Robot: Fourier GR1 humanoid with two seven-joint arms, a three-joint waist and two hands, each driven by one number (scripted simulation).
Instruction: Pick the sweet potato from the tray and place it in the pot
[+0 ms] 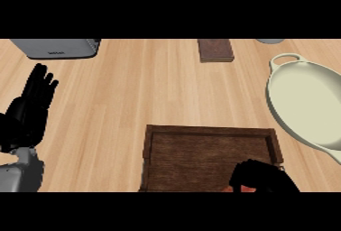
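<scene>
The right hand is seen low over the near right corner of the dark wooden tray, its fingers curled downward. A small patch of orange, taken to be the sweet potato, is visible just beneath those curled fingers, inside the tray; most of it is hidden by the hand. The fingers are judged to be clenched around it, though full contact cannot be confirmed.

The cream oval pot is located beyond and to the right of the right fingers, well apart from them, with 1 loop handle at its far end.

The left hand is noted at the left edge, fingers straight and released, holding nothing. A grey appliance lies beyond its fingertips. A brown block rests at the far edge.
</scene>
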